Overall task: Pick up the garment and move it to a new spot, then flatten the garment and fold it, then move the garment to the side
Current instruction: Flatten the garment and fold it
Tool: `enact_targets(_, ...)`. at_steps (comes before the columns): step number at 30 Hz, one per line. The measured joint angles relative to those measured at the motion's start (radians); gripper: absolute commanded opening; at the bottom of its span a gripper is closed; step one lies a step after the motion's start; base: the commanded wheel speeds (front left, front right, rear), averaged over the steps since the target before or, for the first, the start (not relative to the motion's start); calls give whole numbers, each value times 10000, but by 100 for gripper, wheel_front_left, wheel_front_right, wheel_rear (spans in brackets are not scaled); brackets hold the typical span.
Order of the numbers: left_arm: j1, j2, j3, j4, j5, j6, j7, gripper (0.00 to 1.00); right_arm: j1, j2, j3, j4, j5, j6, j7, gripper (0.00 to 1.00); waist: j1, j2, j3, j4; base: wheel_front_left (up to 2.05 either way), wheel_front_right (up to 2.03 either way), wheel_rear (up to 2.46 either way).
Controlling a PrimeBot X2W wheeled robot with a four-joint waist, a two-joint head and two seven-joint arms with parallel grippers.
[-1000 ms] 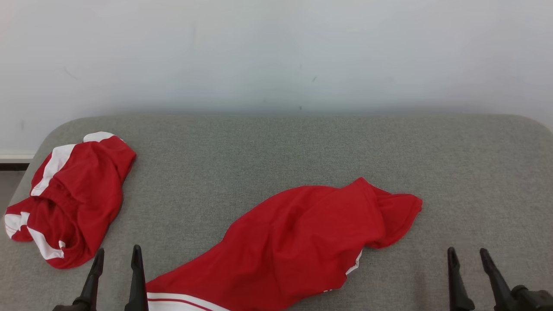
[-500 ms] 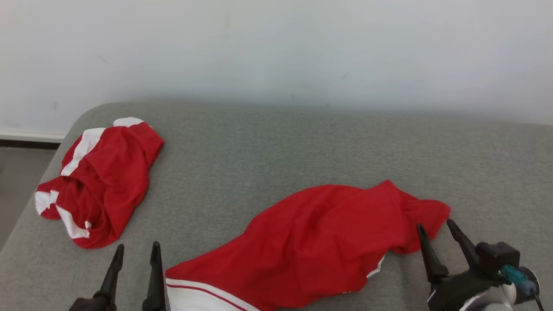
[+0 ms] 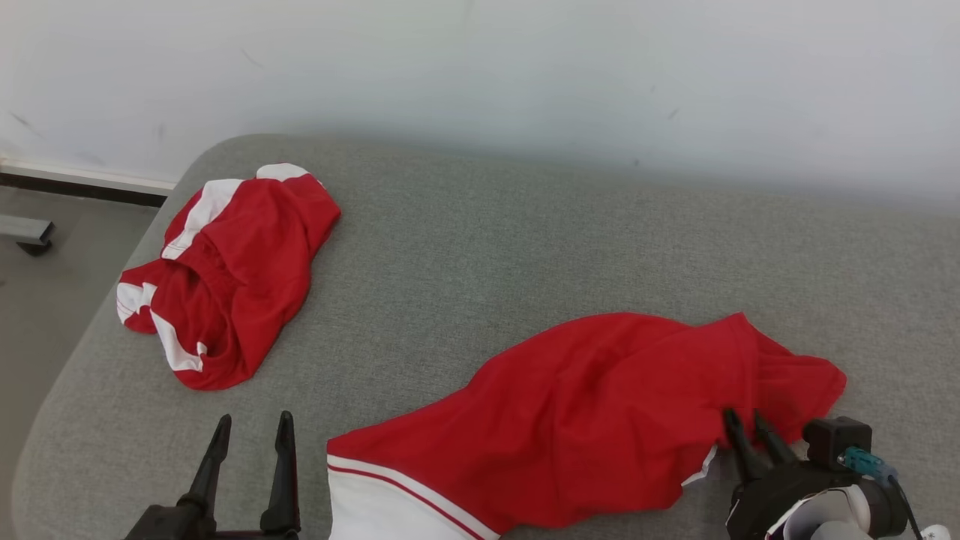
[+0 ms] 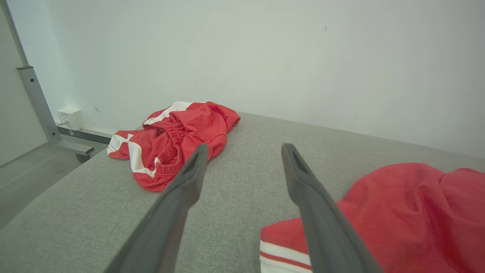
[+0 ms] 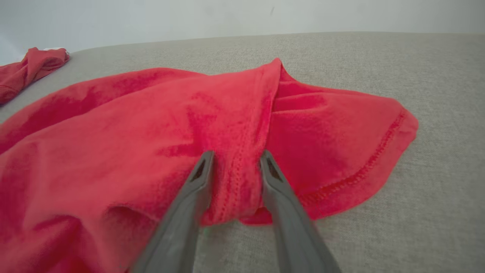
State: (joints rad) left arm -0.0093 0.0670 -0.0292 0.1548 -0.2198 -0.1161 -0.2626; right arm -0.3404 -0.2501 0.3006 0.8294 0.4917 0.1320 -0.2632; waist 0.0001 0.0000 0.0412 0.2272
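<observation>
Red jersey point(image 3: 600, 420): the white-striped hem runs off the head view's bottom edge. My left wrist view loses the jersey at its right and bottom edges. A fold of it stands between the fingers of my right gripper point(image 5: 235, 155); pinched or merely straddled, I can't tell. Left of the jersey, the red-and-white shorts point(image 5: 26, 70) are cut by the right wrist view's left edge.

Grey fabric bench point(image 3: 480, 247) with rounded corners against a plain pale wall point(image 3: 480, 67) with faint scuffs, dark baseboard point(image 3: 82, 189) at the left, grey floor point(image 3: 52, 300), metal post point(image 4: 36, 98), white socket box point(image 4: 70, 118), soft even light.
</observation>
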Motion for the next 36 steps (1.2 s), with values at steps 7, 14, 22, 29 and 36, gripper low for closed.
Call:
enact_targets(7,91,-58,240,-4,46,-71,0,100,54,-253,-276,-1034,102,0,-10,0,0,1,-20,-399,0,0,0)
enact_targets(14,145,-113,290,19,50,-81,0,100,758,-880,-1369,-3532,-230,0,-10,0,0,0,-99,-1127,0,0,0)
enact_targets(22,212,-144,284,67,46,-84,0,100,2079,-1703,-3039,-5578,-631,-2,21,0,-2,0,-148,-1669,0,0,0)
enact_targets(29,206,-155,63,153,-115,-84,0,100,2123,-1605,-3118,-6648,-974,-2,978,0,-1,0,-153,-1449,0,0,0)
enact_targets(36,-47,-157,-209,276,-230,-79,0,100,-253,-1860,-1511,-5597,-1467,0,1488,0,-1,0,-45,-915,0,0,0)
